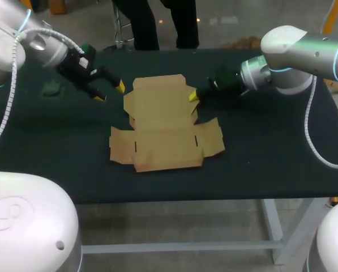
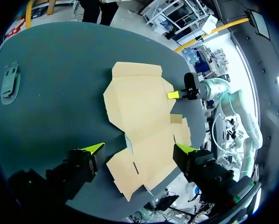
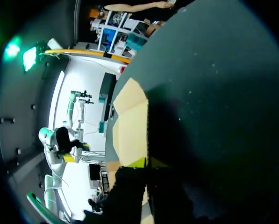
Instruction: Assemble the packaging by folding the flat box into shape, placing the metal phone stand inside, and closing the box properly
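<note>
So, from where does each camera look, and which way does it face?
Head view: above and behind, facing down on the table; left gripper, right gripper show.
Left wrist view: on the left wrist, facing across the flat cardboard box; its open gripper shows.
Right wrist view: on the right wrist, low beside the box; its gripper shows.
All share the box.

Dim light, soft shadows, lamp glare

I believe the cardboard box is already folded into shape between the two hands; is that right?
Not quite: the cardboard box lies flat and unfolded between the left hand and the right hand, as the head view shows.
</note>
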